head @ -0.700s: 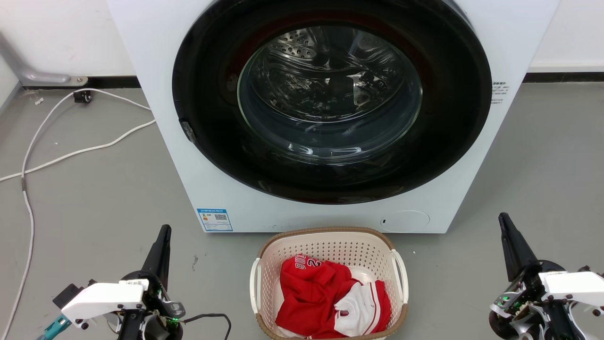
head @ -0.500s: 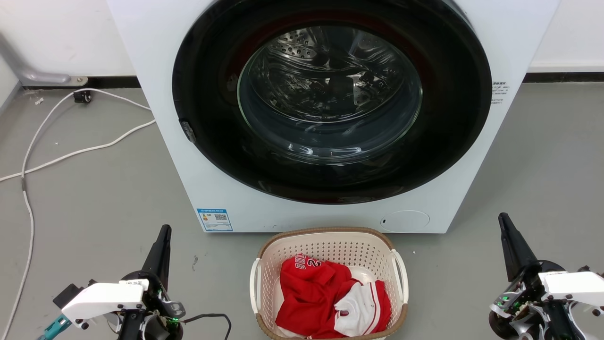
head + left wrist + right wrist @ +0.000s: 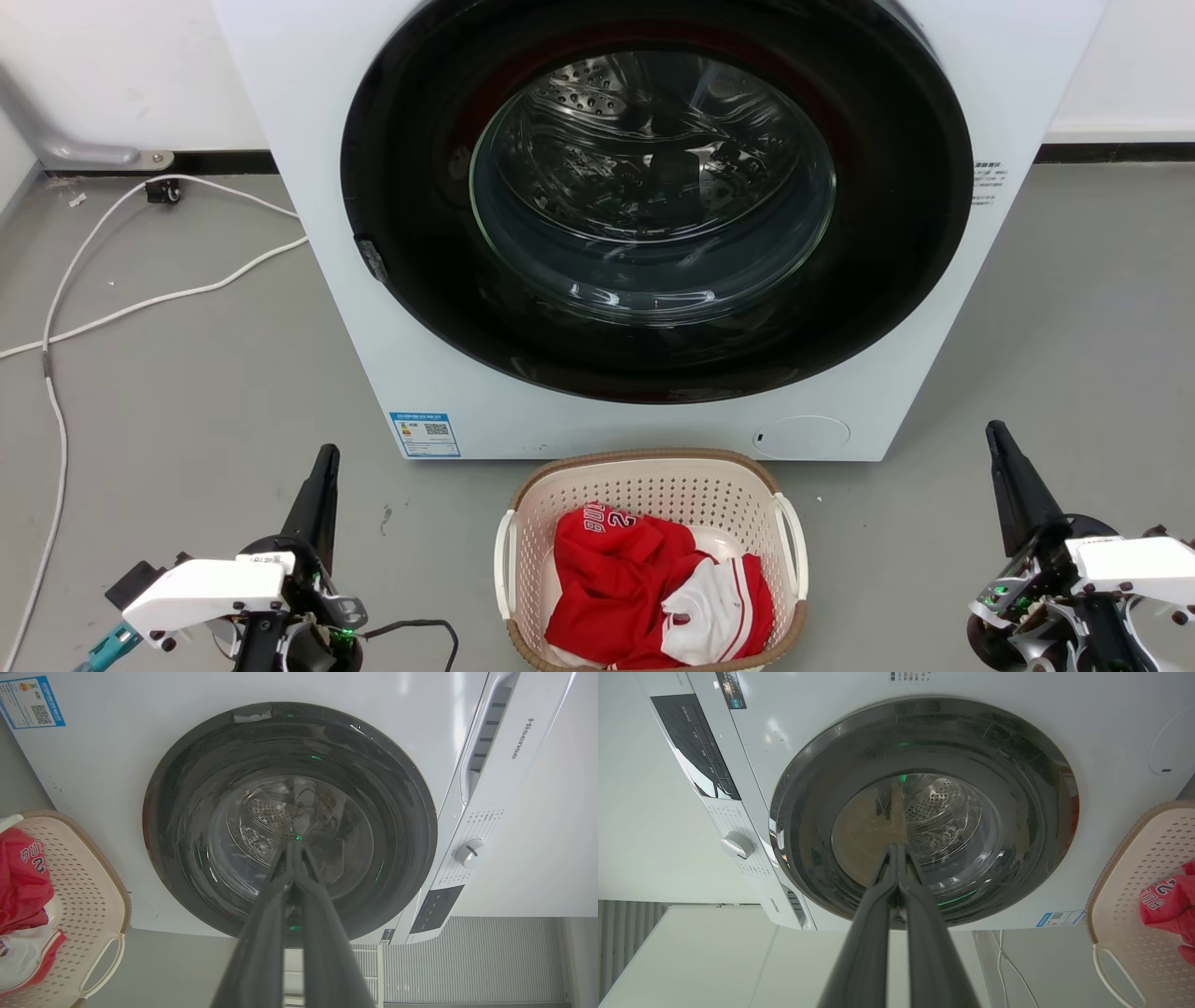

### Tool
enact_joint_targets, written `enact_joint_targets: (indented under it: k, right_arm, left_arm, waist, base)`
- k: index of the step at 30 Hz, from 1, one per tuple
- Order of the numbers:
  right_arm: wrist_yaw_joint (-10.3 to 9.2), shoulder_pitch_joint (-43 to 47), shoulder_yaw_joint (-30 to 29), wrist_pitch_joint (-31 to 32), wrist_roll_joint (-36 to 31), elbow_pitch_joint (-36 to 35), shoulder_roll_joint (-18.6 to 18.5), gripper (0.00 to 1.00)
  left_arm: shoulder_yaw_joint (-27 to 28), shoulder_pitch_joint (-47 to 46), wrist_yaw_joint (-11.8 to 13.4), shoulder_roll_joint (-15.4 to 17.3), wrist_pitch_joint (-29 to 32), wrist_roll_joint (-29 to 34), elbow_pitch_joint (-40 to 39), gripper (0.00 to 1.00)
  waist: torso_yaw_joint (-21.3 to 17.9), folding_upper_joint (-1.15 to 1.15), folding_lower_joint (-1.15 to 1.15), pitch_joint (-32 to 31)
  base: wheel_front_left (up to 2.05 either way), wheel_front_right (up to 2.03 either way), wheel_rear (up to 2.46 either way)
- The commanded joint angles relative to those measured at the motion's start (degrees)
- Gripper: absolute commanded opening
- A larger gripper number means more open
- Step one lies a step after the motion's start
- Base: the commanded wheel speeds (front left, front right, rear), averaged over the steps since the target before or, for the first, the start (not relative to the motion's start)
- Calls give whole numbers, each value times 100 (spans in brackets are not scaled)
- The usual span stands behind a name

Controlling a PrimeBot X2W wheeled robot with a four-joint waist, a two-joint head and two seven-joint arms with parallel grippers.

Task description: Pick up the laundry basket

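Note:
The laundry basket [image 3: 644, 485] is cream perforated plastic with a brown rim and white side handles. It stands on the floor just in front of the washing machine, holding red and white clothes [image 3: 653, 588]. My left gripper [image 3: 325, 459] is shut and empty, on the basket's left and well apart from it. My right gripper [image 3: 995, 434] is shut and empty too, far to the basket's right. The left wrist view has the basket [image 3: 88, 896] at its left edge, beside the shut fingers [image 3: 294, 847]. In the right wrist view the basket [image 3: 1129, 891] sits at the right edge, away from the shut fingers [image 3: 896, 849].
The white washing machine [image 3: 336, 280] with its closed round glass door [image 3: 653, 187] rises right behind the basket. White cables [image 3: 140, 299] trail over the grey floor at the left. Open floor lies on both sides of the basket.

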Motion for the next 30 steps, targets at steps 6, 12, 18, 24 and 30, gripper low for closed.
enact_joint_targets:
  k: [6,12,18,24,30]
  right_arm:
    - [0,-69,-21,18,-33,9,10,0]
    - [0,-70,-30,29,-44,10,18,0]
    - [0,74,21,-38,-6,65,31,100]
    - [0,143,179,-213,-45,-86,35,100]
    - [0,199,248,-372,-455,-167,40,100]
  left_arm:
    - [24,-41,-2,-11,20,36,6,0]
    - [35,-43,-2,-17,35,48,6,0]
    - [-10,65,0,-52,-29,3,66,100]
    - [-180,75,0,-56,-198,51,-72,100]
    - [-289,80,0,-52,-369,366,-188,100]
  waist:
    - [0,0,0,0]
    - [0,0,0,0]
    - [0,0,0,0]
    - [0,0,0,0]
    - [3,0,0,-8]
  base:
    - [0,0,0]
    - [0,0,0]
    - [0,0,0]
    - [0,0,0]
    - [0,0,0]
